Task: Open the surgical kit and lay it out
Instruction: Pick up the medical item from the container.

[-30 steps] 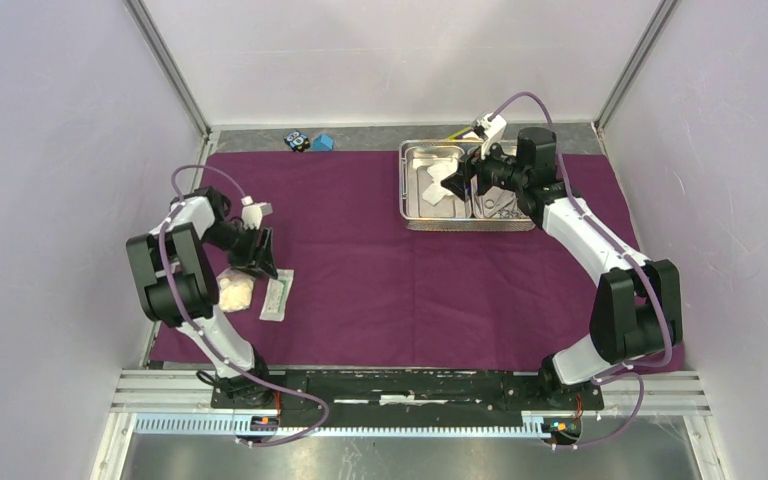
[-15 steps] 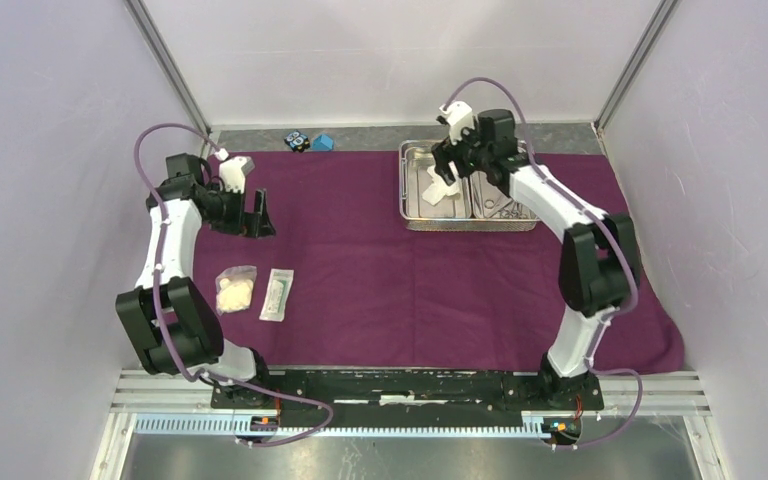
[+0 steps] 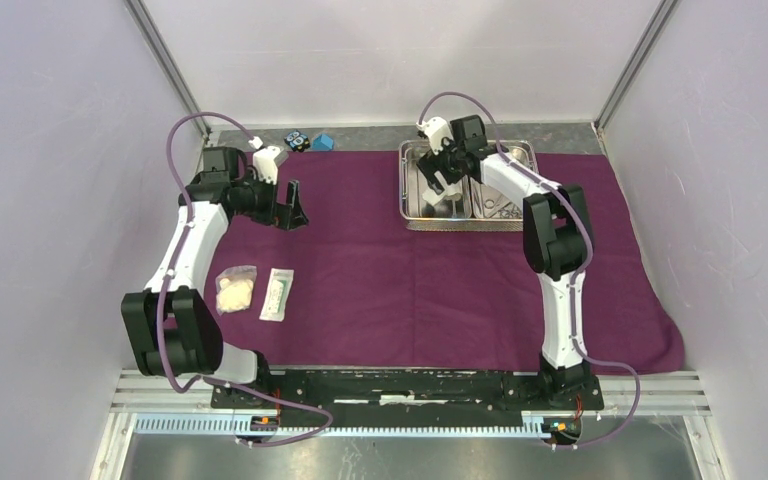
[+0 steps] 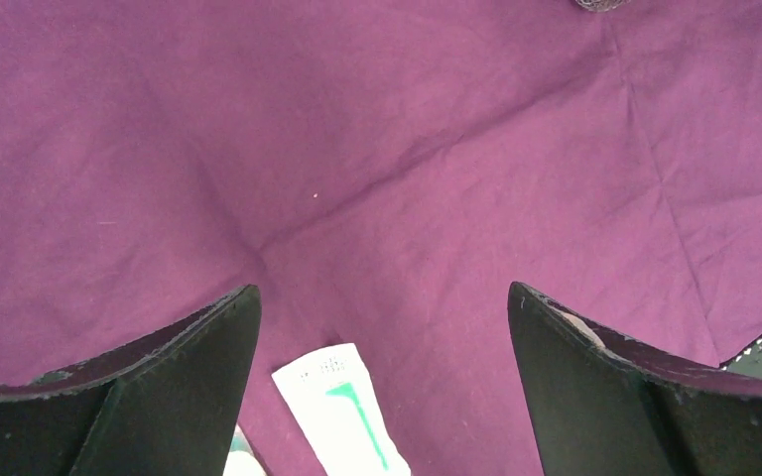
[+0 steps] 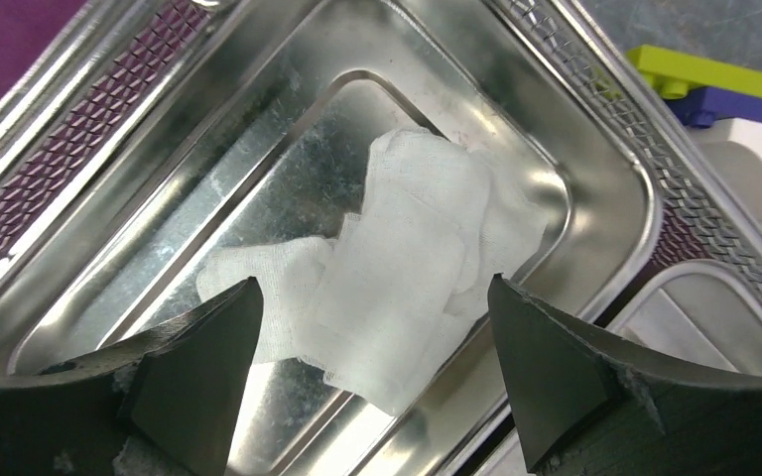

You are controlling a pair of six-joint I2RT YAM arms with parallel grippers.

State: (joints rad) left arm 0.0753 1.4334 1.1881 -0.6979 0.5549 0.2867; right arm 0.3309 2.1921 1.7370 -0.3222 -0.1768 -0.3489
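Observation:
The dark-purple cloth wrap (image 3: 440, 270) lies spread flat on the table. The shiny steel tray (image 3: 412, 200) stands at its far edge. White gauze wads (image 5: 407, 268) lie in the tray's left compartment. Steel clamps (image 3: 500, 207) lie in the right compartment. My right gripper (image 3: 444, 180) hangs open over the gauze, its jaws wide apart and empty in the right wrist view (image 5: 372, 297). My left gripper (image 3: 290, 205) is open and empty above the cloth's far left. A flat white packet (image 3: 277, 294) with a green mark (image 4: 342, 421) and a gauze wad (image 3: 235, 290) lie near the cloth's left edge.
Small black and blue blocks (image 3: 308, 141) sit beyond the cloth at the back left. A yellow-purple-white block (image 5: 724, 99) lies behind the tray. Frame posts rise at both back corners. The cloth's right corner hangs over toward the near rail (image 3: 660, 385).
My left gripper rose from beside the packet and gauze wad and moved toward the far middle. My right gripper came down to just above the gauze.

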